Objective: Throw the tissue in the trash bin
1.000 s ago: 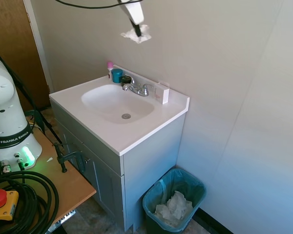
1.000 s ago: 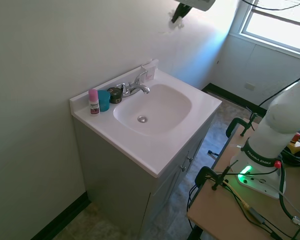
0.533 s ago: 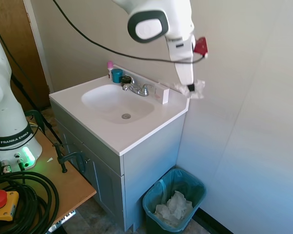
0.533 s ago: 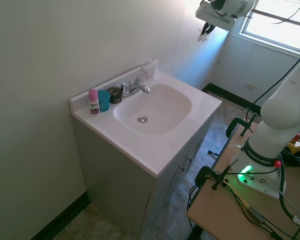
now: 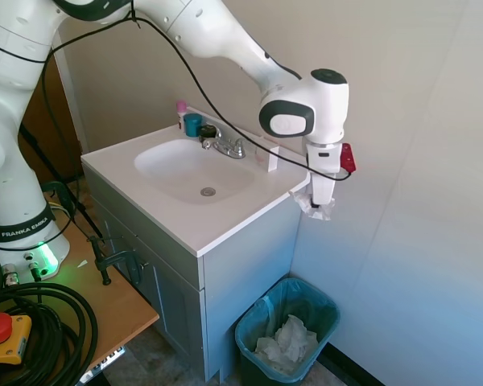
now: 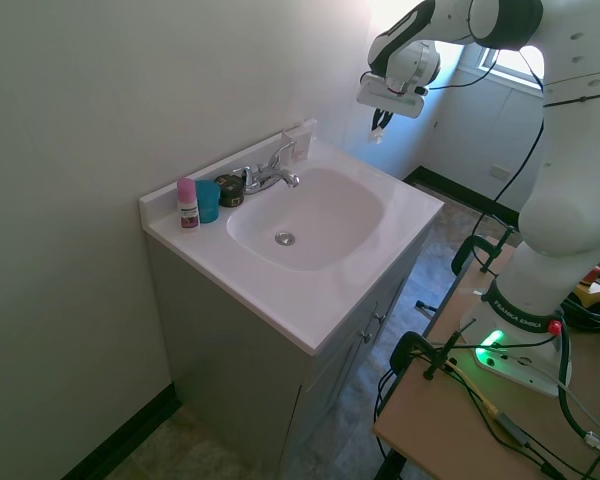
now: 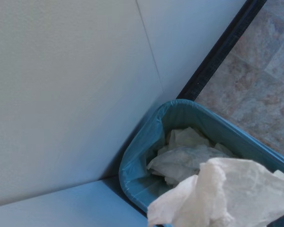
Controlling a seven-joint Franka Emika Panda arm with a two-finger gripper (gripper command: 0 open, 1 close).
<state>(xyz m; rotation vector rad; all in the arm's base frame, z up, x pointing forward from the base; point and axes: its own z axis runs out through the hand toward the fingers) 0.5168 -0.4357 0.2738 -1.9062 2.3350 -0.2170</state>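
Now lower than half a second ago, right of centre: tool [image 5: 316,204] clenched on tissue [image 5: 313,207], high above trash bin [image 5: 286,333] at lower right. Best released only once directly over the opening. Bin visible in first exterior and wrist views, absent from second.
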